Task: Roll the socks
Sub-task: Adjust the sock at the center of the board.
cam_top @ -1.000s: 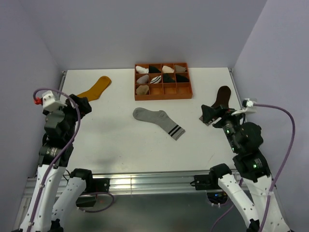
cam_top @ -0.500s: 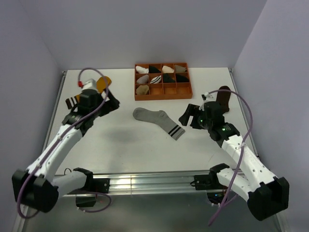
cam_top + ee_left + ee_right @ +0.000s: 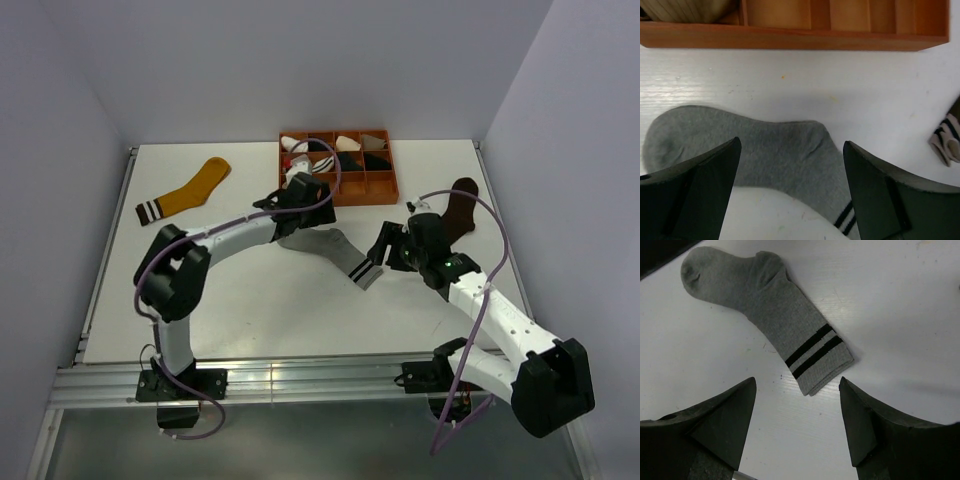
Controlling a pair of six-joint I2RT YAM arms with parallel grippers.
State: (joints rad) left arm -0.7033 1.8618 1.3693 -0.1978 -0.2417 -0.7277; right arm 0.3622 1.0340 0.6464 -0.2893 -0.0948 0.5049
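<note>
White tabletop (image 3: 250, 300) fills the floor of a pale lilac booth, with walls close on the left, rear and right and a metal rail along the near edge.

From where I stand, both arms reach in toward the middle. The left gripper (image 3: 791, 144) hangs over the foot end of the grey sock (image 3: 335, 248), its two dark fingers (image 3: 705, 180) spread wide with the fabric lying between them. Nothing is pinched, and I cannot tell whether the tips actually touch the cloth. The right gripper (image 3: 797, 380) sits by the other end, its fingers (image 3: 715, 425) also spread wide just short of the black-striped cuff, gripping nothing and looking clear of the fabric.

The grey sock lies flat and unrolled near the table's centre, running diagonally with its toe toward the left and its cuff toward the right arm.

Just beyond the left gripper stands the orange compartment tray (image 3: 375, 201), its front wall close to the sock's toe, so there is little room on that side. The mustard-yellow sock (image 3: 195, 188) lies well apart near the left edge, and the dark brown sock (image 3: 460, 205) lies by the right edge, just behind the right arm. Bare table stretches from the grey sock down to the near rail.
</note>
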